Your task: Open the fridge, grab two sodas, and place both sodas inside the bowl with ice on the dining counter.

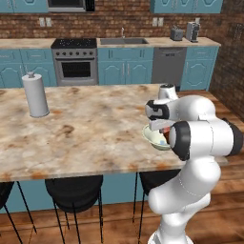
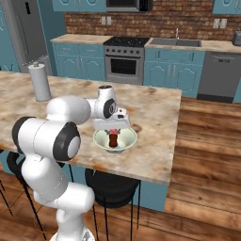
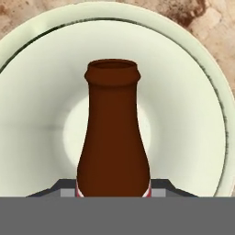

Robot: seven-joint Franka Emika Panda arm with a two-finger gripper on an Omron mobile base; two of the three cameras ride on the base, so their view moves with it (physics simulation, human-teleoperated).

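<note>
Dining counter: beige marbled slab; its left end is cut off in both base views.
Arm: elbow bent, hand reaching over the bowl, hiding its near rim.
Gripper: fingers clenched on the reddish-brown soda, fingertips hidden behind it.
Soda: on its side, neck over the pale bowl floor.

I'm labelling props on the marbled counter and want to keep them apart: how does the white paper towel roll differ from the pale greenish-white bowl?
The white paper towel roll is a tall upright cylinder; the pale greenish-white bowl is low, round and open. The roll stands near the counter's far side; the bowl sits by the near edge. The roll stands free; the bowl has a dark reddish-brown soda bottle on its side in it, under the end effector. Both rest on the beige marbled stone counter.
</note>
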